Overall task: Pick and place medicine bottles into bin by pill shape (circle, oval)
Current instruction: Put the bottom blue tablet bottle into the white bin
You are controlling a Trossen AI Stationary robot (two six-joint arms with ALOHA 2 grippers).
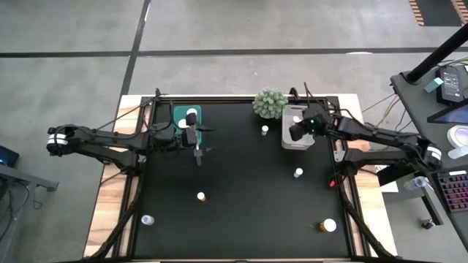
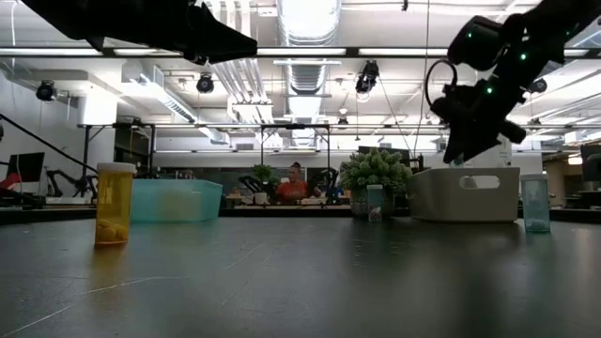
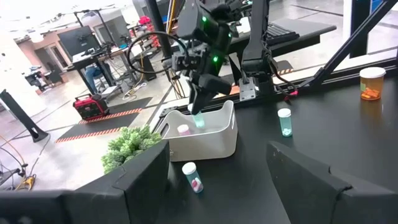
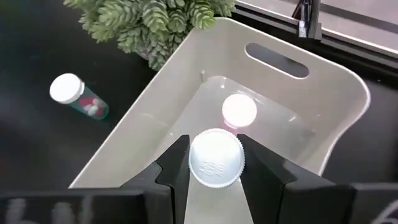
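My right gripper [image 1: 295,134] is over the white bin [image 1: 287,140] at the far right, shut on a small pale medicine bottle with a white cap [image 4: 216,157]. Another white-capped bottle [image 4: 239,111] stands inside that bin. My left gripper [image 1: 197,153] hangs open and holds nothing, just near of the teal bin [image 1: 178,115], which has a bottle [image 1: 191,115] in it. Loose bottles stand on the black table: [image 1: 265,130], [image 1: 298,173], [image 1: 200,196], [image 1: 147,219] and an amber one [image 1: 327,226]. My right gripper pinches the bottle between its two fingers at the sides of the white cap [image 4: 196,163]. The fingers [image 3: 200,99] come slanting down from the table's right side. The bottle's body [image 3: 199,120] hangs below them, clear of the bin's floor and inside its rim.
A round spiky green plant [image 1: 270,102] stands right beside the white bin's left wall, with one loose bottle [image 4: 78,96] just near of it. The middle of the black table [image 1: 241,175] is bare. One person sits in the room beyond the far edge [image 2: 293,183].
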